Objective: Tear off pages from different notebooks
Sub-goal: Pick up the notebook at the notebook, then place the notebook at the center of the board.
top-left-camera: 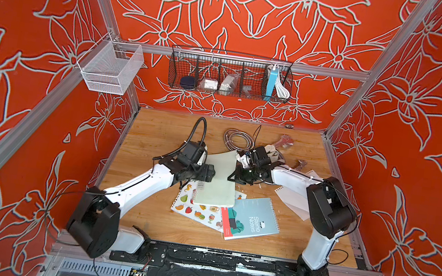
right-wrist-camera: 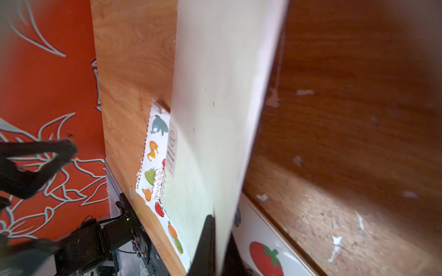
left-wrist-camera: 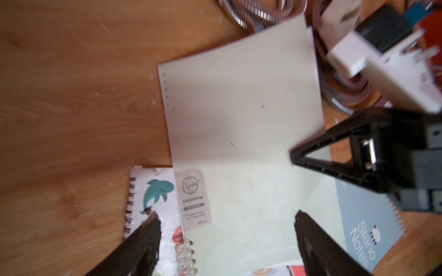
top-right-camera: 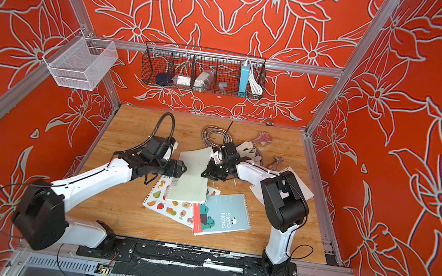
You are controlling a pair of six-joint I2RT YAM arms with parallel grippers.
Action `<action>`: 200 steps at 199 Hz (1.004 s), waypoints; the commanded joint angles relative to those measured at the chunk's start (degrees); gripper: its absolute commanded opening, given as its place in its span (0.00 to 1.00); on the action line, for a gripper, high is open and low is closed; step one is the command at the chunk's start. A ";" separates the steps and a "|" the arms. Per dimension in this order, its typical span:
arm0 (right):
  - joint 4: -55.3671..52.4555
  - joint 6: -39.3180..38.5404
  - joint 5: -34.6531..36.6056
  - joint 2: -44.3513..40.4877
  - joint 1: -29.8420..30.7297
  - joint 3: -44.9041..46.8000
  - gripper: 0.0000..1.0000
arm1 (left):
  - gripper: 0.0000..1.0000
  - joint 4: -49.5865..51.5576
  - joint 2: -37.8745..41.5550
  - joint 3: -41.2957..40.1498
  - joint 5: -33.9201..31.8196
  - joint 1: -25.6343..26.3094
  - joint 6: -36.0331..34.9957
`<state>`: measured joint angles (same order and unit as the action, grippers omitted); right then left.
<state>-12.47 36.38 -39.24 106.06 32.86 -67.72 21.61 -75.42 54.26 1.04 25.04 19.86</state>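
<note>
Your pale grey-green notebook point(top-left-camera: 216, 195) stands raised above the table point(top-left-camera: 156, 132), its free edge pinched in your closed right gripper point(top-left-camera: 230, 178). Your left gripper point(top-left-camera: 210, 173) hovers open over the notebook's spiral side.

Open passage: bare table point(top-left-camera: 153, 132) at back left, and the front strip before the notebooks point(top-left-camera: 249, 219). Centre obstructed: notebooks overlap, and one stands lifted between left gripper point(top-left-camera: 210, 174) and right gripper point(top-left-camera: 231, 177). Back centre: coiled hose point(top-left-camera: 235, 139). Right side: wrenches point(top-left-camera: 285, 142), glove point(top-left-camera: 273, 149) and loose pages point(top-left-camera: 291, 203) under the right arm, all close together.
</note>
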 commanded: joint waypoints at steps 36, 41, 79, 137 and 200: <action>1.28 -1.51 -1.57 6.30 1.14 -21.31 0.00 | 0.86 5.21 3.73 -2.76 -11.85 -4.18 6.02; 0.70 -1.28 -1.73 8.10 1.15 -23.99 0.00 | 0.86 5.36 4.22 -3.26 -11.65 -4.48 6.22; -4.49 0.69 0.57 23.93 1.24 -44.18 0.00 | 0.86 4.85 5.37 -5.29 -9.83 -4.75 6.09; -26.35 -5.20 11.38 43.08 1.25 -73.33 0.50 | 0.86 4.28 5.23 -5.73 -7.48 -4.65 4.31; -15.17 -6.55 19.69 9.46 0.17 -29.57 0.78 | 0.88 3.01 0.60 -4.28 1.60 1.61 -1.48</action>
<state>-32.60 30.06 -23.31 130.96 33.74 -110.21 25.23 -71.64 48.71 -3.33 23.07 22.15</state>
